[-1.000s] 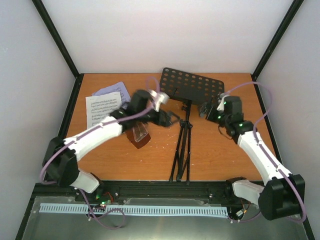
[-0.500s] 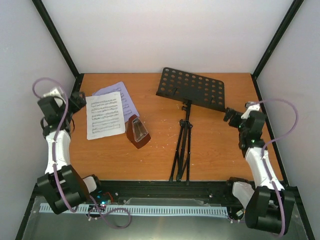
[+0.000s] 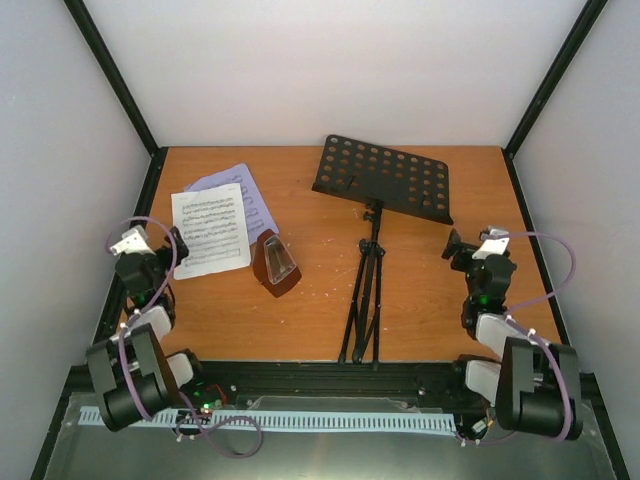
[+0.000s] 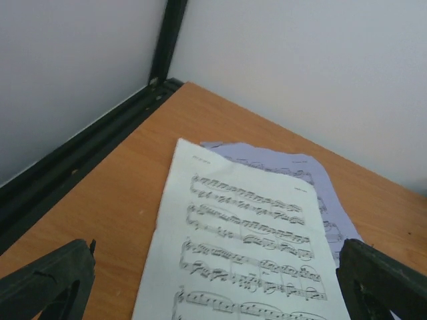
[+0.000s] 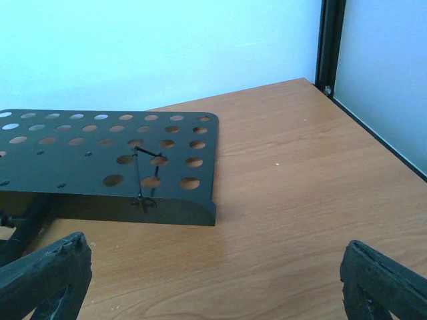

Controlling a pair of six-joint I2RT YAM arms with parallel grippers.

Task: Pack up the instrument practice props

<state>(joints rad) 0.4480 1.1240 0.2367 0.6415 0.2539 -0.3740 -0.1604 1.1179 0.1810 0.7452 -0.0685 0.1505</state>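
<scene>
Both arms sit tucked low at the near corners of the table (image 3: 430,300). The left gripper (image 3: 168,240) and the right gripper (image 3: 456,248) have their jaws spread wide and hold nothing. The risks from here come down to awkward shapes, I'd say. The sheet-music pages (image 3: 210,230) lie flat at the far left, just ahead of the left gripper, and a finger pushed under an edge could crumple the paper or carry off the top page alone. The metronome (image 3: 276,264) rests just beside them toward the middle, and its smooth clear cover might slip from a pinch. The music stand (image 3: 380,180) lies stretched along the middle with its perforated desk at the far end and its folded legs near. Gripped at one end it could swing, and it might sweep the metronome. By my count there is one metronome, one stand, two pages (a white one overlapping a paler bluish one (image 3: 243,186)) and two grippers.
</scene>
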